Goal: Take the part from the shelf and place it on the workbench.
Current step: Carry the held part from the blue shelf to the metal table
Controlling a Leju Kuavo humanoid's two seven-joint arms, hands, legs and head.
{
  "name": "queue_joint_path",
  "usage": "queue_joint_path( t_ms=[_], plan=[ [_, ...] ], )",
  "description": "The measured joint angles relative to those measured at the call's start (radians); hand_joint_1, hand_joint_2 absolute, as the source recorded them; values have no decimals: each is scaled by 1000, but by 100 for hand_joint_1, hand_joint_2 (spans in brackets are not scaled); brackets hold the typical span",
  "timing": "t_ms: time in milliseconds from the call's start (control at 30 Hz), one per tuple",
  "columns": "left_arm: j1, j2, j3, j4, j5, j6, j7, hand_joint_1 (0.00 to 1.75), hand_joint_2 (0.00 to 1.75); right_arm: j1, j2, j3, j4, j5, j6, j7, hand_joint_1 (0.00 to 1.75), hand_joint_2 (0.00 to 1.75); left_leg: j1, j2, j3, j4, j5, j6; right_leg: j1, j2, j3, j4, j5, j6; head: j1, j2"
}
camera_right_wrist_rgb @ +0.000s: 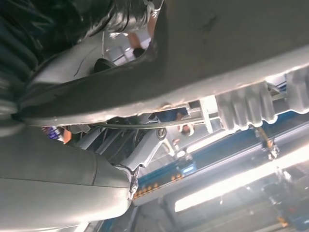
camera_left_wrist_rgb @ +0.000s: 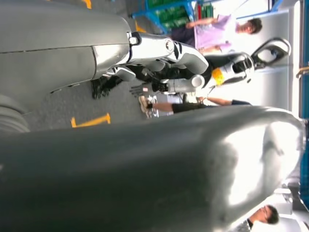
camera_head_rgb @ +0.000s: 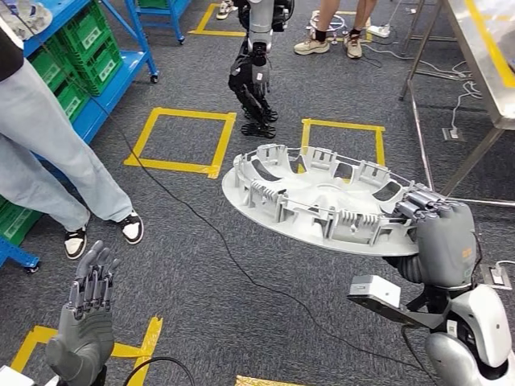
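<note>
Right hand [camera_head_rgb: 447,241] grips the grey round part [camera_head_rgb: 315,201] by its rim, holding it level above the carpeted floor [camera_head_rgb: 200,265]; left hand [camera_head_rgb: 85,322] is held up empty, fingers together; steel workbench [camera_head_rgb: 486,56] stands at the far right.

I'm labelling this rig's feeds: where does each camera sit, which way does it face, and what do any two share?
Head view: high on the body, looking forward and down at grey carpet; open left hand, right hand holding the round grey ribbed plastic part.
Left wrist view: behind the left hand, facing another humanoid robot and people.
Right wrist view: behind the right hand, looking up past the part's underside.
Head and right wrist views share the part.
</note>
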Motion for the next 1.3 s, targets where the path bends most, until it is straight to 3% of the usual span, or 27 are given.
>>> queue_joint_path(
  t_ms=[33, 67, 133, 200, 267, 300, 367, 433, 500, 533, 567, 633, 700, 767, 800, 833, 900, 967, 1000, 1033, 1100, 1167, 1233, 1300],
  plan=[
    [2, 1, 1, 0, 5, 2, -2, 0, 0, -3, 2, 2, 0, 2, 0, 2, 175, 175, -1, -3, 7, -21, 24, 5, 2, 13, 0, 0, 1, -1, 0, 0],
    [5, 2, 1, 0, 12, 6, -5, 0, 0, -6, 2, 4, 0, 3, 0, 3, 175, 175, -3, -11, 31, -78, 61, 12, 3, 27, 1, 1, 2, -1, 0, 0],
    [18, 12, 2, -2, 36, 22, -22, 0, 0, -11, 3, 8, 0, 8, -2, 5, 175, 175, -5, -54, 94, -222, 129, 26, 4, 52, 0, 2, 3, 0, 1, 0],
    [33, 23, 3, -4, 57, 37, -44, 0, 0, -18, 3, 11, 0, 13, -6, 8, 175, 175, -6, -83, 125, -295, 149, 31, 2, 75, -8, 4, 8, 8, 1, 0],
    [38, 33, 3, -4, 67, 44, -56, 0, 0, -26, 2, 12, 0, 14, -9, 12, 175, 175, -7, -70, 127, -306, 150, 33, -2, 95, -20, 4, 14, 19, 0, 0],
    [38, 36, 3, -4, 72, 45, -59, 0, 0, -28, 2, 12, 0, 14, -10, 13, 175, 175, -6, -58, 128, -312, 155, 36, -2, 87, -28, 9, 11, 24, 1, 0],
    [36, 39, 4, -4, 78, 46, -63, 0, 0, -35, 1, 11, 0, 12, -11, 16, 175, 175, -3, -32, 130, -326, 164, 44, 3, 36, -61, 65, -25, 30, 5, 0],
    [37, 40, 5, -4, 82, 46, -64, 0, 0, -43, 0, 10, 0, 10, -13, 18, 175, 175, -5, -5, 128, -329, 166, 47, 3, -17, -118, 191, -90, 37, 8, 0],
    [37, 41, 6, -4, 85, 46, -64, 0, 0, -46, 0, 9, 0, 8, -15, 18, 175, 175, -5, 23, 126, -328, 165, 47, -3, -31, -157, 282, -122, 45, 8, 0],
    [36, 42, 6, -4, 85, 46, -64, 0, 0, -46, 0, 9, 0, 8, -15, 18, 175, 175, -5, 37, 126, -327, 164, 45, -6, -35, -150, 275, -110, 49, 8, 0],
    [36, 42, 6, -4, 86, 46, -64, 0, 0, -46, 0, 9, 0, 7, -15, 18, 175, 175, -4, 50, 126, -326, 162, 42, -9, -44, -120, 226, -83, 52, 8, 0],
    [36, 43, 7, -4, 86, 45, -64, 0, 0, -47, -1, 7, 0, 6, -15, 19, 175, 175, -4, 72, 127, -320, 155, 32, -10, -82, -36, 82, -31, 57, 8, 0],
    [36, 44, 8, -4, 87, 45, -64, 0, 0, -49, -1, 4, 0, 4, -17, 21, 175, 175, -8, 89, 127, -312, 149, 22, -5, -102, 7, 6, -17, 47, 8, 0],
    [34, 46, 9, -4, 87, 44, -61, 0, 0, -50, -2, 2, 0, 2, -18, 21, 175, 175, -10, 108, 130, -310, 146, 15, -2, -82, 7, 4, -19, 30, 8, 0],
    [32, 47, 9, -4, 86, 43, -59, 0, 0, -49, -2, 1, 0, 2, -18, 21, 175, 175, -8, 106, 131, -307, 140, 11, -2, -72, 6, 4, -18, 24, 7, 0],
    [31, 48, 9, -4, 86, 43, -57, 0, 0, -50, -2, 0, 0, 0, -17, 21, 175, 175, -4, 89, 128, -292, 127, 6, -3, -61, 6, 4, -17, 17, 6, 0],
    [30, 51, 9, -4, 83, 43, -51, 0, 0, -50, -2, -2, 0, -3, -16, 21, 175, 175, 2, 34, 90, -202, 72, -1, -6, -42, 7, 2, -15, 7, 4, 0],
    [33, 53, 8, -4, 82, 46, -47, 0, 0, -48, -2, -3, 0, -5, -15, 20, 175, 175, 3, 6, 23, -61, 12, -1, -3, -18, 7, 3, -14, 2, 4, 0],
    [34, 54, 8, -4, 82, 47, -47, 0, 0, -47, -2, -3, 0, -5, -15, 19, 175, 175, 3, 3, -1, -14, 3, 1, -1, -5, 7, 3, -14, 1, 4, 0],
    [35, 55, 8, -4, 82, 48, -47, 0, 0, -47, -2, -4, 0, -5, -15, 19, 175, 175, 2, 0, -9, -6, 15, 5, 1, 9, 8, 3, -14, 1, 4, 0],
    [35, 56, 8, -4, 81, 48, -47, 0, 0, -46, -2, -4, 0, -6, -15, 19, 175, 175, 0, -17, 27, -104, 89, 16, 2, 38, 11, 4, -14, 1, 4, 0],
    [35, 56, 8, -4, 80, 49, -46, 0, 0, -45, -2, -4, 0, -6, -15, 18, 175, 175, -1, -62, 82, -235, 149, 26, 2, 64, 10, 5, -13, 3, 5, 0],
    [35, 57, 8, -4, 80, 49, -46, 0, 0, -44, -2, -5, 0, -7, -15, 18, 175, 175, -2, -84, 105, -289, 158, 27, -2, 88, 1, 7, -9, 12, 5, 0],
    [34, 57, 8, -5, 80, 48, -45, 0, 0, -42, -3, -7, 0, -7, -15, 17, 175, 175, -1, -63, 108, -303, 161, 28, -7, 108, -9, 6, -6, 23, 5, 0]
  ],
)
